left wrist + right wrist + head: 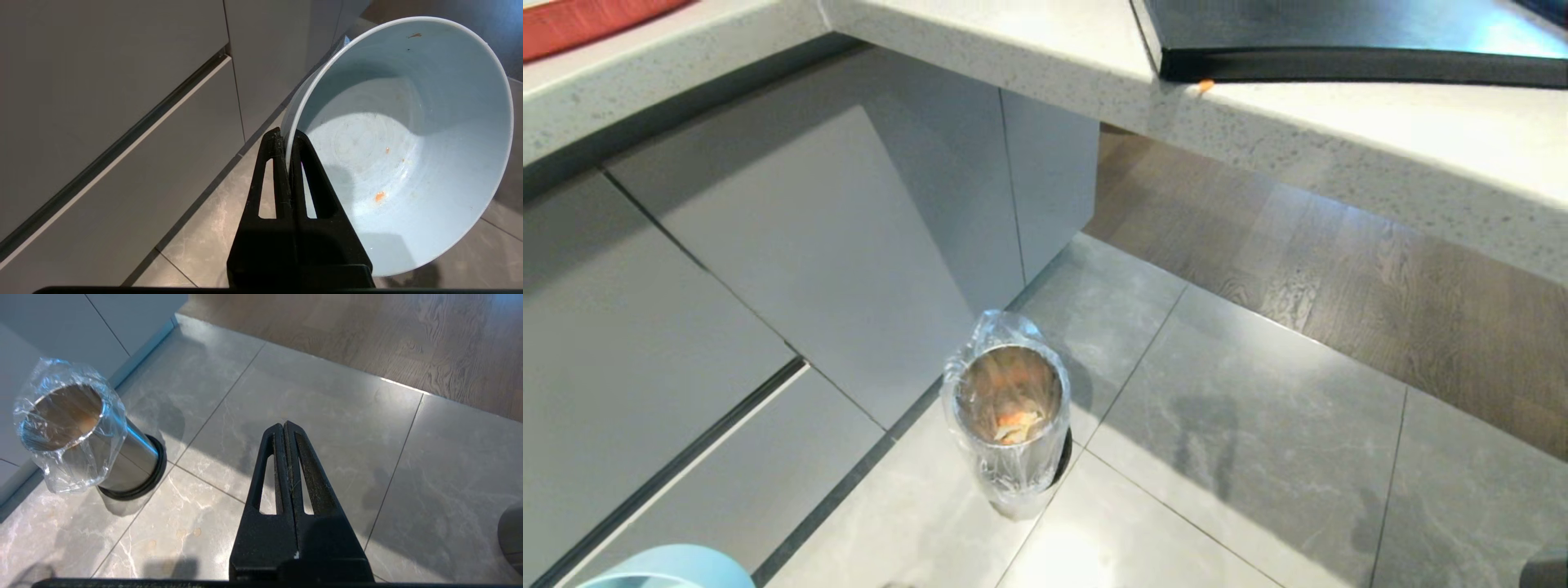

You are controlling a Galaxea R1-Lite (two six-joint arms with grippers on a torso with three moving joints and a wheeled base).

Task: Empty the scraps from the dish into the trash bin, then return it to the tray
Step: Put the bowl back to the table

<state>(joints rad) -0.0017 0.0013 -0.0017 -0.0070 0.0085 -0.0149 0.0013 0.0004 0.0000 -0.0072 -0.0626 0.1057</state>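
Left wrist view shows the dish (pixel 408 151) pinched by its rim in the left gripper (pixel 287 149), one finger inside the wall and one outside, the jaws nearly together on that thin edge. It is tipped up on its side with the hollow facing the camera, which suits pouring, and only a few orange specks cling to the inside, so the emptying looks done. In the head view a sliver of the dish (pixel 670 567) shows at the near left edge, well apart from the trash bin (pixel 1011 416), which stands on the grey floor tiles against the cabinet fronts with its clear bag folded over the rim. The scraps (pixel 1016 425) lie at the bottom of that bin. Up on the pale stone surface at far right, the tray (pixel 1339 64) reaches the edge; a small orange bit just in front of its rim may be a stray scrap, though it is too small to be sure. The right gripper (pixel 285 426) hangs over bare tiles to the right of the bin, jaws pressed together on nothing.
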